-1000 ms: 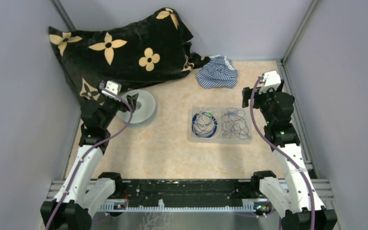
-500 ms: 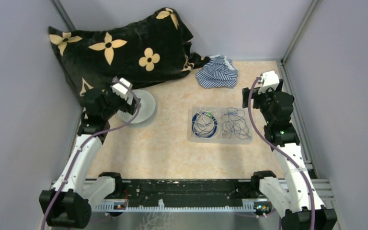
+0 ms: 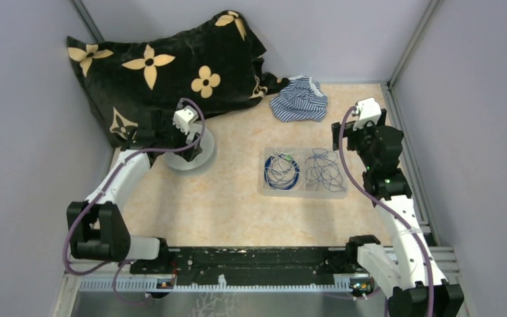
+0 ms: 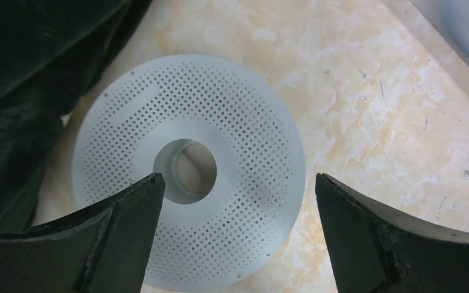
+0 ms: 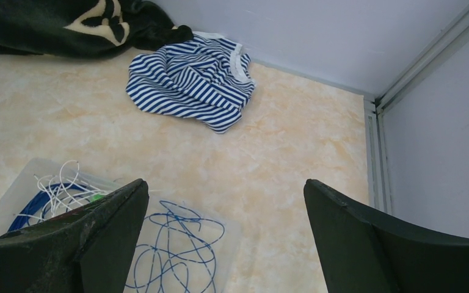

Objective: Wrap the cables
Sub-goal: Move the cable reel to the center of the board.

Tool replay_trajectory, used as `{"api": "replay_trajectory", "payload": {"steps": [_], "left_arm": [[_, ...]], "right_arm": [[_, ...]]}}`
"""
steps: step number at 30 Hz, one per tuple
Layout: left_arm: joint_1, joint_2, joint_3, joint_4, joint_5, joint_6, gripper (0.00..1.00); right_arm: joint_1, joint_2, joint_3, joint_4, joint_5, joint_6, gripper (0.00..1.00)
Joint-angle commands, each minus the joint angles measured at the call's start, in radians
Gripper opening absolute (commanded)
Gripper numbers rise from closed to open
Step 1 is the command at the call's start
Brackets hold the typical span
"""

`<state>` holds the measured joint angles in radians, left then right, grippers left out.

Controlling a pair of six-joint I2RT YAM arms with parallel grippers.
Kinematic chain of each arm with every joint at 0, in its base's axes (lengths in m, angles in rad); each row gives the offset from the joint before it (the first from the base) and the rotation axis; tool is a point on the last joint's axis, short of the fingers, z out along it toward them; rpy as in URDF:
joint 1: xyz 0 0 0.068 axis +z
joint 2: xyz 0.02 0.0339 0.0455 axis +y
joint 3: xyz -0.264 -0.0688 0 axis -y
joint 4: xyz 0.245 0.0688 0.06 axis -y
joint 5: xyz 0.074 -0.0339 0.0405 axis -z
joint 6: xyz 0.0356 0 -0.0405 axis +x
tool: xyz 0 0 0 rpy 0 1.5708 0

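Step in hand, by my reading: fetching the spool (image 4: 244, 110). My left claw (image 4: 238, 183) hangs spread wide over it, beside the dark cloth (image 4: 24, 73); next I must drop and close on its rim. The cables (image 3: 323, 173), one ringed and one a loose scribble, lie untouched in the clear tray (image 3: 304, 192) mid-table, my right claw (image 5: 225, 186) spread and empty near its right end. Only the left wrist view shows the spool's holes and hub; only the overhead shows both arms.
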<state>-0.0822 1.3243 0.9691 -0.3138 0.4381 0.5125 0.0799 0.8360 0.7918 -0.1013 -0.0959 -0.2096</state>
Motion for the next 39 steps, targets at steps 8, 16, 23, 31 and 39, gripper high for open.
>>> {"api": "replay_trajectory", "payload": {"steps": [8,16,23,31,39], "left_arm": [[-0.034,0.185,0.098,-0.081,-0.008,-0.036,1.00],[-0.079,0.277,0.134,-0.123,-0.073,-0.040,1.00],[-0.090,0.326,0.145,-0.131,-0.113,-0.047,1.00],[-0.114,0.303,0.100,-0.113,-0.130,-0.056,0.94],[-0.129,0.258,0.062,-0.106,-0.152,-0.066,0.80]], "right_arm": [[-0.006,0.008,-0.002,0.038,-0.020,-0.019,0.99],[-0.006,0.014,-0.002,0.039,-0.016,-0.023,0.99],[-0.006,0.014,-0.003,0.037,-0.015,-0.023,0.99],[-0.006,0.014,-0.011,0.044,-0.016,-0.025,0.99],[-0.006,0.015,-0.010,0.044,-0.024,-0.024,0.99]]}}
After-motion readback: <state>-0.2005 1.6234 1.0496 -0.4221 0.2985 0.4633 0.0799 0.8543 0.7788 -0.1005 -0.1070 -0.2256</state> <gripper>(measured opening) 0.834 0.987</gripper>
